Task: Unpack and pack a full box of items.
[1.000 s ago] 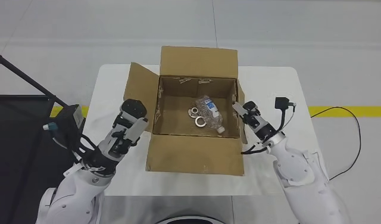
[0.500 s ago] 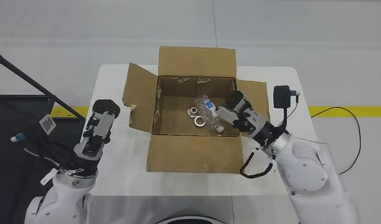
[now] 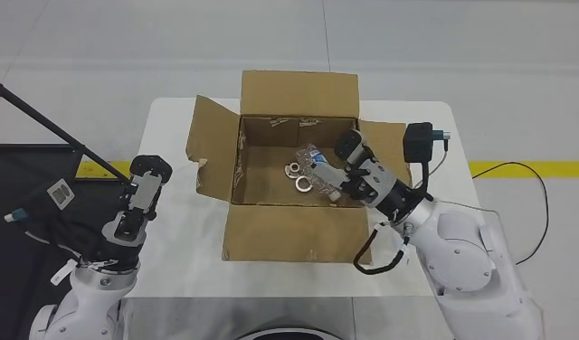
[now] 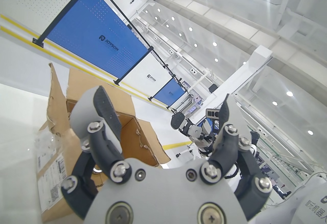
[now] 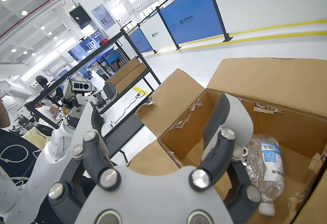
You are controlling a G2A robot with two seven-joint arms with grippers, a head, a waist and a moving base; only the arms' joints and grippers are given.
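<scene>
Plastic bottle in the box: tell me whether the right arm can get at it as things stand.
Probably yes. The right pincer hangs open over the box, close to the bottle; the flaps are folded outward and nothing covers the bottle.

You have the box (image 3: 298,236) standing mid-tabletop (image 3: 412,127), the bottle (image 3: 318,165) lying inside it with three rings (image 3: 304,185) just to its left, your left end effector (image 3: 147,172) left of the box, and your right end effector (image 3: 340,170) over its right side beside the bottle.
</scene>
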